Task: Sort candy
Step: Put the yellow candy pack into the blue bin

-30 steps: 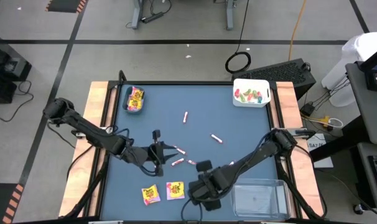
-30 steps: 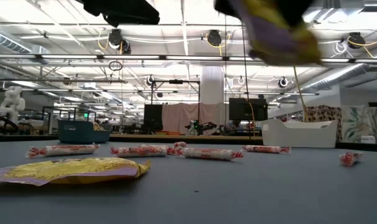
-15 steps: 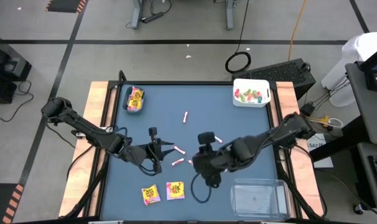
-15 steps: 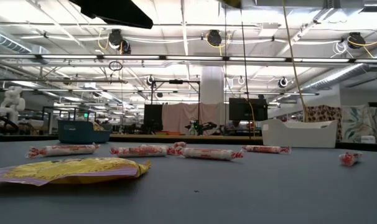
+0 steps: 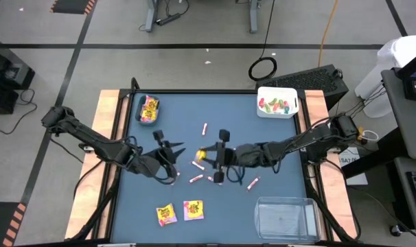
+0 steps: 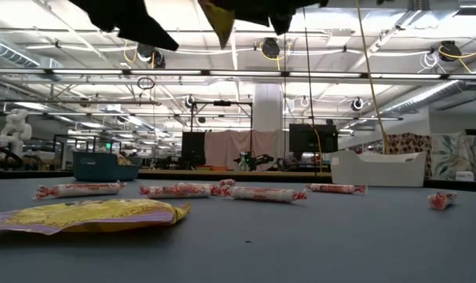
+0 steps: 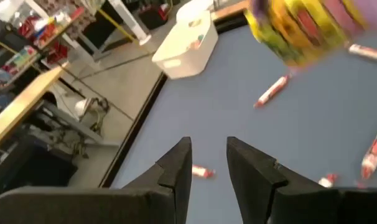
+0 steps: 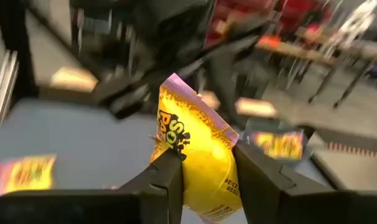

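My right gripper (image 5: 206,156) hangs over the middle of the table, shut on a yellow candy packet (image 8: 198,149) with a pink edge. The left wrist view shows the same packet (image 7: 303,25) in the air ahead of my left gripper. My left gripper (image 5: 172,144) is just left of it, open with nothing between its fingers (image 7: 176,168). Two more yellow packets (image 5: 166,215) (image 5: 193,209) lie flat near the table's front edge. Pink-white stick candies (image 5: 204,128) (image 5: 195,178) (image 5: 252,182) lie scattered on the blue tabletop. My right gripper pinches the packet's lower part (image 8: 204,177) between its two fingers (image 8: 170,177). The packet's pink-edged corner (image 8: 176,81) sticks out past the fingertips. The fingers are nearly level and come from the table's right. The packet is clear of the table.
A teal bin (image 5: 139,110) with yellow packets stands at the far left. A white bin (image 5: 262,92) with small wrapped pieces stands at the far right. A clear bin (image 5: 285,216) stands at the near right. Wooden rails (image 5: 108,137) run along the table's sides.
My right gripper has carried the packet up from near the table's front edge to the middle, toward the far and left sides. It has tipped from pointing down to nearly level. My left gripper has drawn back a little toward the far left and tipped upward.
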Motion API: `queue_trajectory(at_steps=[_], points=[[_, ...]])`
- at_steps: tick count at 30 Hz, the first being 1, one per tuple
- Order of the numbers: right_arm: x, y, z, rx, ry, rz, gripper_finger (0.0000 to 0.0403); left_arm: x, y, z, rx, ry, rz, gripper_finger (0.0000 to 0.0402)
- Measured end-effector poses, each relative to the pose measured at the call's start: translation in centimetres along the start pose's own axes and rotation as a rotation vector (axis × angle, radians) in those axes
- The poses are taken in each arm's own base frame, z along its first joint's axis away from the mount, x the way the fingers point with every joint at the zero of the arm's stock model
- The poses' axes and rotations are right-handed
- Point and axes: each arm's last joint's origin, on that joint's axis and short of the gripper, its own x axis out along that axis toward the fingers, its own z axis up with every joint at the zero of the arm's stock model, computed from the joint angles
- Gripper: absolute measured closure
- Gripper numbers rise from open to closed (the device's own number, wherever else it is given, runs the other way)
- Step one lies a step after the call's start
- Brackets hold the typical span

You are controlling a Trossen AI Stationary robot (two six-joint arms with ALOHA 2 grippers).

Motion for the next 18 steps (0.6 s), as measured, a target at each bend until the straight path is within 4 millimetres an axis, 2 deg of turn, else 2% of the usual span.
queue_trajectory(at_steps=[5,9,12,15,18], points=[[-0.2,-1.9,-0.5,0.046,-0.253,-0.062,0.0287,-0.8,0.9,0.3,-0.056,-0.021,-0.026,0.0295],[-0.1,-3.0,-1.1,0.086,-0.48,-0.028,0.0287,-0.3,1.5,1.0,-0.133,-0.064,0.006,0.0295],[0.4,-3.4,-1.6,0.098,-0.557,-0.037,0.0286,0.2,2.2,1.6,-0.199,-0.105,0.037,0.0288],[0.9,-3.6,-2.2,0.101,-0.59,-0.049,0.0286,0.8,2.4,2.1,-0.202,-0.144,0.033,0.0262],[1.1,-3.9,-2.5,0.105,-0.607,-0.06,0.0286,1.5,2.4,2.4,-0.194,-0.172,0.022,0.0216]])
